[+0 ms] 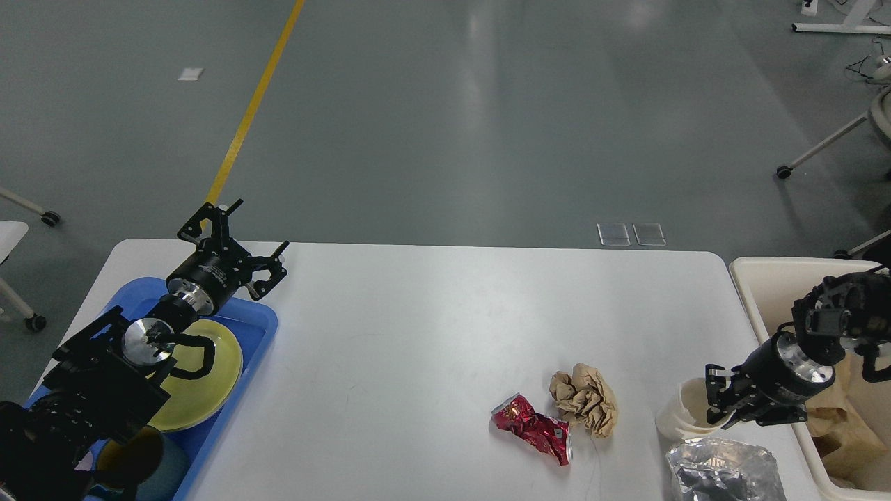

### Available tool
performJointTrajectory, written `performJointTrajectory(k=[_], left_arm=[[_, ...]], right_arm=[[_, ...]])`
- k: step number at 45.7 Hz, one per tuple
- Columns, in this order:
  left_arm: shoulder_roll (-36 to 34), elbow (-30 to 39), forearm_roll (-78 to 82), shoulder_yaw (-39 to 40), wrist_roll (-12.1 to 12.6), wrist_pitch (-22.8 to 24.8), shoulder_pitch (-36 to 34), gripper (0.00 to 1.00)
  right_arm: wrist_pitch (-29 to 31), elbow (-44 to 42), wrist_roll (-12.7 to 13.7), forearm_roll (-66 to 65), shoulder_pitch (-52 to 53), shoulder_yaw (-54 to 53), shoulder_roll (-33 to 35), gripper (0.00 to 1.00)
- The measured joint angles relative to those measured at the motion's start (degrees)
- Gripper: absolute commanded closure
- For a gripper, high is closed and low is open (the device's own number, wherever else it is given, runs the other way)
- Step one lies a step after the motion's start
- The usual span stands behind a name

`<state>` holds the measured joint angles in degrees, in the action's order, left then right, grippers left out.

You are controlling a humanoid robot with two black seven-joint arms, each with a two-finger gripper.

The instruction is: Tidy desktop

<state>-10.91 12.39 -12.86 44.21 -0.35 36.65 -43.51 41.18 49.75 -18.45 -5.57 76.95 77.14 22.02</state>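
One smooth white desktop [418, 334] (rounded corners); right tool [724, 407] pinches cream paper cup [679, 417], left tool [240, 240] spread.

Left arm extends from the lower left edge, forearm angled up and right; left gripper [233, 240] has both fingers spread wide apart. Right arm enters from the right edge, wrist bent down-left; right gripper [724, 407] fingers nearly closed together.

The foil bag [720, 473] beside the paper cup [686, 417] is cut off by the bottom edge; the right gripper [724, 410] hides the cup's right rim.
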Motion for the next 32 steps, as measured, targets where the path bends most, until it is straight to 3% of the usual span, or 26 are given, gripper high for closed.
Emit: performJointTrajectory(k=[14, 25, 32], left_arm=[[0.0, 0.0, 0.0, 0.0, 0.0, 0.0, 0.0, 0.04], [0.0, 0.0, 0.0, 0.0, 0.0, 0.0, 0.0, 0.04], [0.0, 0.0, 0.0, 0.0, 0.0, 0.0, 0.0, 0.04]], right_arm=[[3.8, 0.1, 0.0, 0.2, 6.5, -0.1, 0.1, 1.00], [11.8, 0.3, 0.1, 0.0, 20.3, -1.0, -0.7, 1.00], [13.7, 0.0, 0.8, -1.1, 30.7, -0.5, -1.4, 1.00]])
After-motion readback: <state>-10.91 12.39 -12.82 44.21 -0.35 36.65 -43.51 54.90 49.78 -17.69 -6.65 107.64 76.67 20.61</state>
